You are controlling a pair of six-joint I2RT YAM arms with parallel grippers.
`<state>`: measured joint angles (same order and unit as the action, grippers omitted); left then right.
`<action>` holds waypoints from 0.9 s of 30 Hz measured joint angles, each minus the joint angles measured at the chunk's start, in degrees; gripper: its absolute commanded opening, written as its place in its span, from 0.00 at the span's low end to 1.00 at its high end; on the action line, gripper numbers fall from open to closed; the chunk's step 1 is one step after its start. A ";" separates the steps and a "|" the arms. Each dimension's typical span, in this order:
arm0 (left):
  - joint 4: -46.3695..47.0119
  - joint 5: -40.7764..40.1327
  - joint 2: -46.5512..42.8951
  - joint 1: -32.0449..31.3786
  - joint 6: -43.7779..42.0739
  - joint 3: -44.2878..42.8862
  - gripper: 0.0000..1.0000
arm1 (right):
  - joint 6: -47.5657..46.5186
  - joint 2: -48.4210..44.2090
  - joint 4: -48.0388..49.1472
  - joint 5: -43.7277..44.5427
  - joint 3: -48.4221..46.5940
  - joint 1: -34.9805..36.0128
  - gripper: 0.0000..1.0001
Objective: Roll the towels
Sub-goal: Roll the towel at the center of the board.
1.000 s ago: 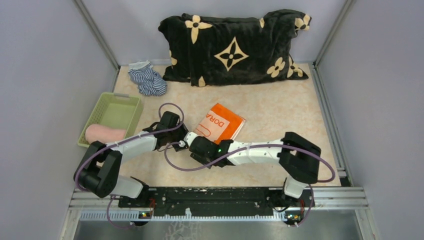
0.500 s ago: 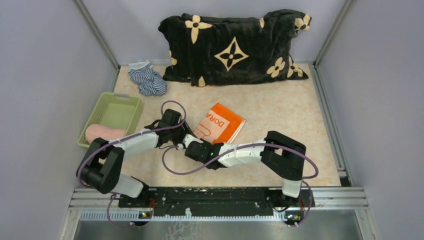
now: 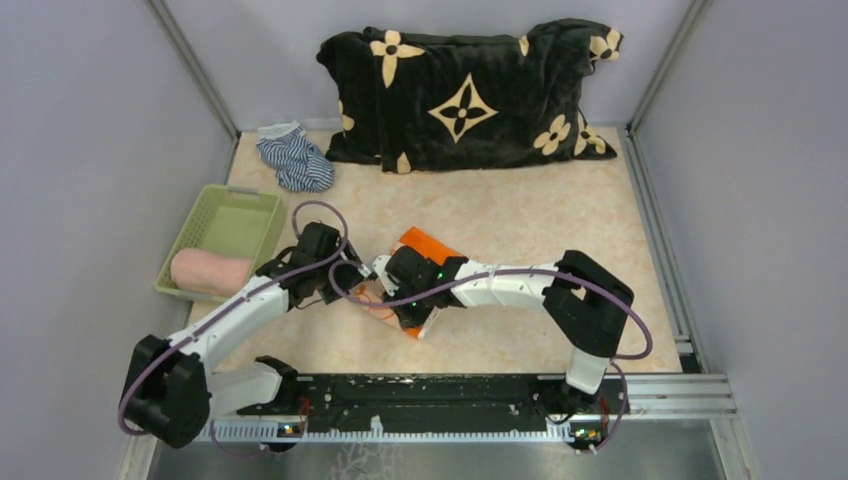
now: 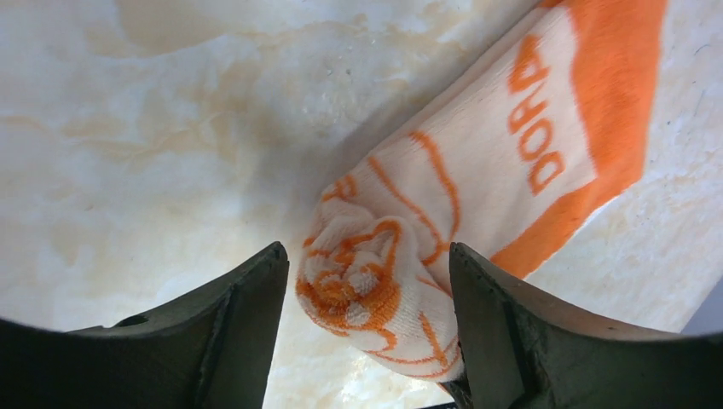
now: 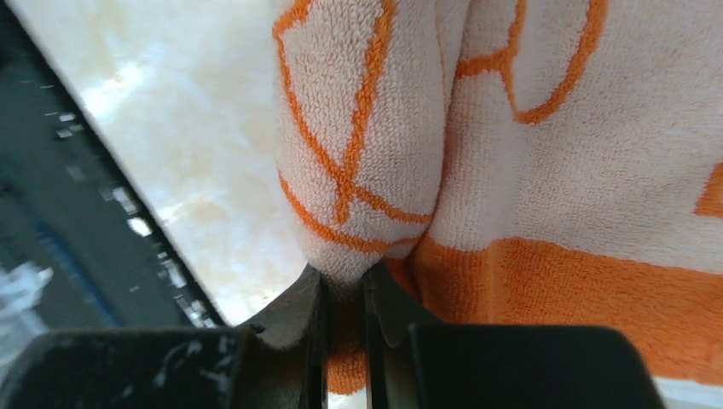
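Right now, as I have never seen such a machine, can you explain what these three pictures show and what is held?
This is a robot with two arms, each ending in a two-finger gripper. One picture looks down from above; the other two come from cameras on the wrists. On the table lie an orange towel, a blue-and-white striped cloth and a black pillow with cream flowers; a pink towel lies rolled in a green basket. The orange towel is partly rolled. The left gripper is open, straddling the rolled end. The right gripper is shut on a fold of the same towel.
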<state>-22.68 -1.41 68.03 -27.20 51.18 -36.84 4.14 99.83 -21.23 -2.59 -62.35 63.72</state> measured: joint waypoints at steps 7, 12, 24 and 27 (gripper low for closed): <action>-7.63 -0.57 -13.31 0.33 1.92 2.27 0.76 | 5.01 2.21 0.70 -25.51 -0.35 -9.49 0.00; -9.07 1.77 -19.96 0.33 4.37 7.19 0.77 | 8.17 7.69 2.64 -40.59 -0.46 -16.24 0.00; 2.80 7.48 -13.38 0.33 8.61 11.67 0.76 | 9.60 17.68 0.55 -57.09 -4.87 -22.08 0.00; 6.36 7.45 -9.35 0.33 8.61 11.50 0.71 | 9.62 17.81 0.35 -57.29 -5.01 -22.23 0.04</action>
<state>-16.32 6.04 58.67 -26.87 59.79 -25.34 13.76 117.64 -20.88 -59.88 -67.35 41.50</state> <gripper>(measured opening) 0.749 0.124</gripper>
